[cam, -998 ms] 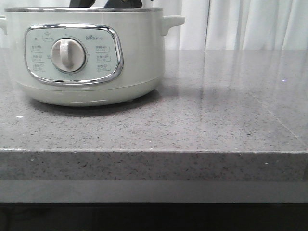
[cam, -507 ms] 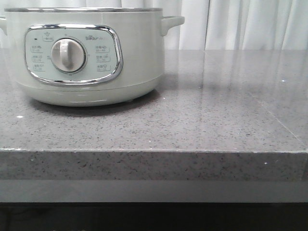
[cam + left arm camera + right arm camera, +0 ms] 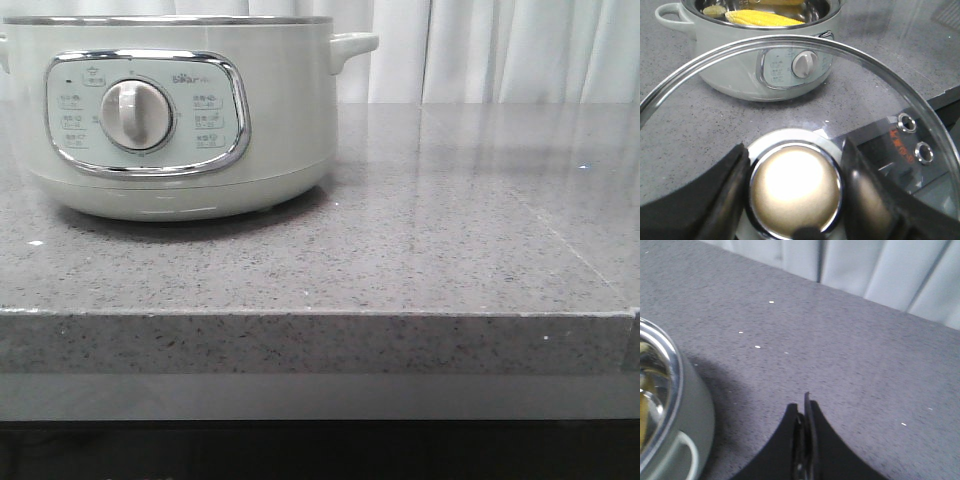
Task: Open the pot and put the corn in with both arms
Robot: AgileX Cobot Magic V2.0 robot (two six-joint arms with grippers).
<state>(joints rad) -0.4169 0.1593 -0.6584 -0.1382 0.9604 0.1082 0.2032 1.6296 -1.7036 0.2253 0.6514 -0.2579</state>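
Left gripper (image 3: 794, 200): fingers clamped either side of the glossy metal knob (image 3: 794, 192) of the glass lid (image 3: 880, 65); lid held off the pot, above the grey speckled surface (image 3: 690, 125). Glass is heavy, fragile and slick; the knob is the only sound hold.

Right gripper (image 3: 805, 440): fingers pressed together, empty, above the surface beside the pot rim.

Farther: pot (image 3: 180, 110) stands open at the left of the surface. Corn (image 3: 762, 18) lies inside it, another yellowish piece (image 3: 714, 11) beside. Cob looks rigid, glossy, light; likely slippery, so grip mid-length.
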